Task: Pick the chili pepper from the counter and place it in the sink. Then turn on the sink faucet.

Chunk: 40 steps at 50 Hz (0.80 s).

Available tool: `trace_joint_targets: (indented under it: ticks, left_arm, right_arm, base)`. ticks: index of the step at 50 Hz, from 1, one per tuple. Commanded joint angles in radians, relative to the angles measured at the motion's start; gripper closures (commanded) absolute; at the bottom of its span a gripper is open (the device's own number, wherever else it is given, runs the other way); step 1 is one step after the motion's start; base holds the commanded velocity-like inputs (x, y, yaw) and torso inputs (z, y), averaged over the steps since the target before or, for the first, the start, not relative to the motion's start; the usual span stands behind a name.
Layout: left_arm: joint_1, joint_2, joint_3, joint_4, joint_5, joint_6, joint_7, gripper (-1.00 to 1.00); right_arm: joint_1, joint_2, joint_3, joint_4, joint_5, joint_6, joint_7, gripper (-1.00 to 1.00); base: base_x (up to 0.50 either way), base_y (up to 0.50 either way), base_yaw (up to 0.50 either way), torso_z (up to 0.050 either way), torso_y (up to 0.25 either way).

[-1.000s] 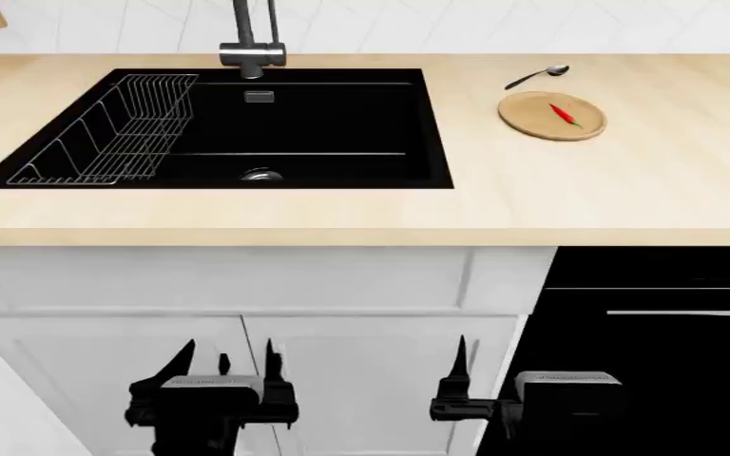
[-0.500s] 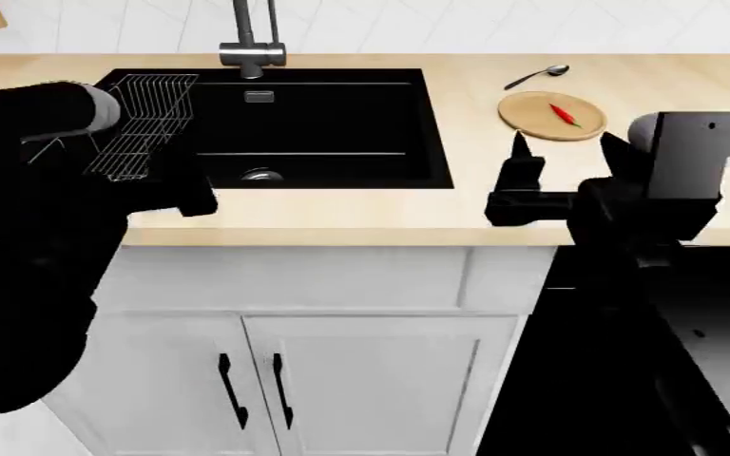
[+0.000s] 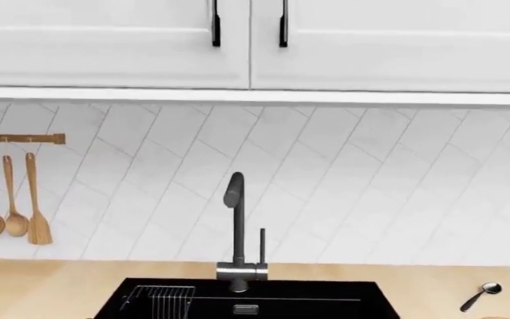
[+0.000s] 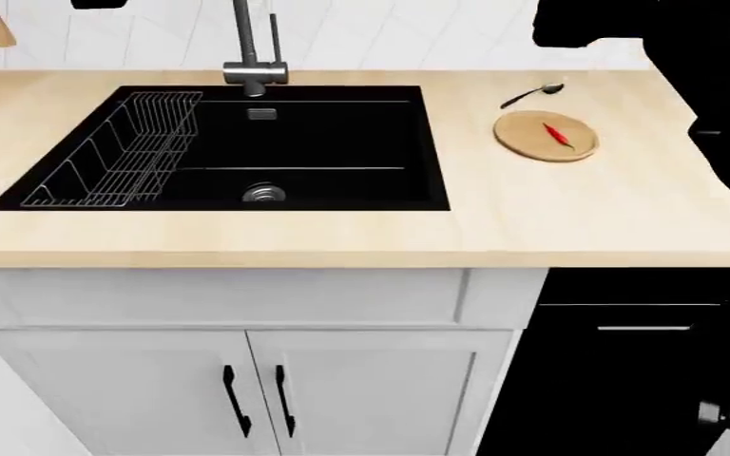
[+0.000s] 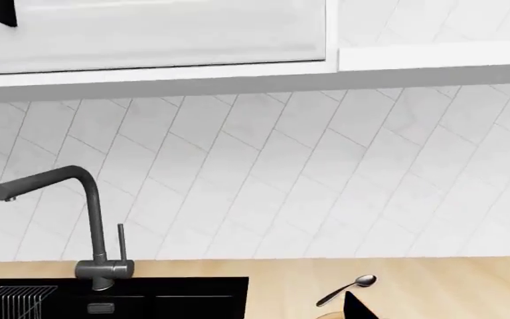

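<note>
Approach step, nothing grasped; finger state of both arms cannot be told. Chili pepper [image 4: 558, 134] on round plate [image 4: 524, 141], right of sink [image 4: 327, 142]. Next: right arm descends to pepper

- The head view looks forward and steeply down from in front of the desk [image 4: 339, 233], taking in the whole sink [image 4: 327, 142], the lower part of the faucet [image 4: 254, 57] and the white cabinet doors [image 4: 251, 389] below.
- The left wrist view sits high and faces the tiled back wall [image 3: 344, 193] nearly level, straight at the faucet [image 3: 237, 226], from well back; only the sink's rear edge [image 3: 308, 292] shows.
- The right wrist view faces the same wall [image 5: 326, 173] from further along the desk, so the faucet [image 5: 91, 219] appears side-on.
- All three views share the faucet and the spoon [image 4: 532, 93] [image 3: 481, 296] [image 5: 348, 287]; both wrist views also share the upper cabinets [image 3: 370, 40] [image 5: 149, 33].
</note>
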Motion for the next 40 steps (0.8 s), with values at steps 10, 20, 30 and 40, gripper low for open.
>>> trace_joint_targets:
  ticks: [10,20,30,40]
  left_arm:
    - [-0.106,-0.043,0.063,-0.059,-0.076,0.011,-0.052,-1.00]
    - [-0.099,-0.054,0.072,-0.053,-0.070,0.033,-0.042,-1.00]
    - [-0.095,-0.067,0.082,-0.041,-0.069,0.047,-0.036,-1.00]
    - [-0.089,-0.079,0.091,-0.006,-0.027,0.061,0.001,-1.00]
  right_arm:
    - [0.110,0.041,-0.003,0.139,0.292,0.026,0.216,-1.00]
    - [0.105,0.065,-0.038,0.146,0.309,-0.011,0.223,-1.00]
    - [0.107,0.073,-0.057,0.144,0.322,-0.027,0.236,-1.00]
    - [0.099,0.093,-0.086,0.121,0.316,-0.074,0.218,-1.00]
  base:
    - [0.40,-0.03,0.00,0.050,0.000]
    - [0.50,0.00,0.00,0.050,0.000]
    - [0.50,0.00,0.00,0.050,0.000]
    - [0.26,0.00,0.00,0.025,0.000]
